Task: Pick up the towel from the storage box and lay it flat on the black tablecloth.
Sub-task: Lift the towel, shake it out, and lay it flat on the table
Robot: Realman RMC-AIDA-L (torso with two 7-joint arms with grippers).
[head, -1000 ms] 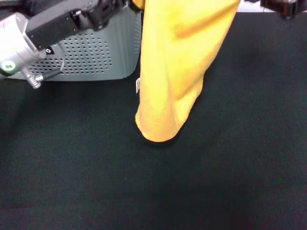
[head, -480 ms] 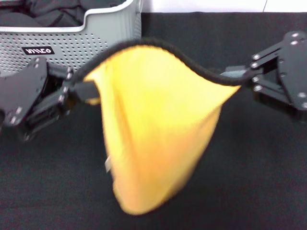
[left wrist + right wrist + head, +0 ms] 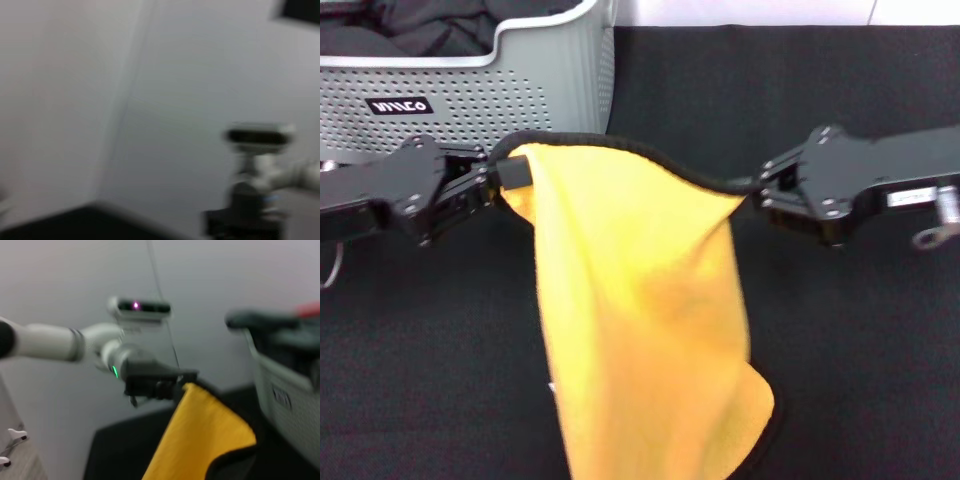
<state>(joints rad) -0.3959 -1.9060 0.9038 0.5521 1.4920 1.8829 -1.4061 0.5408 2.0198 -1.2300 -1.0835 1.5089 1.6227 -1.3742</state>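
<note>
The towel (image 3: 640,320) hangs in the air over the black tablecloth (image 3: 860,360), yellow-orange face toward the head camera, its long axis running downward from a black-trimmed top edge that sags between the two arms. The left tool (image 3: 505,175) is clamped on one top corner, the right tool (image 3: 755,190) on the other. Behind the left arm stands the storage box (image 3: 520,100), a dark cloth heap (image 3: 430,25) inside it

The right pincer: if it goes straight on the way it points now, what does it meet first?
Probably the towel it already grips; beyond, the left pincer facing it, though depth is unclear.
</note>
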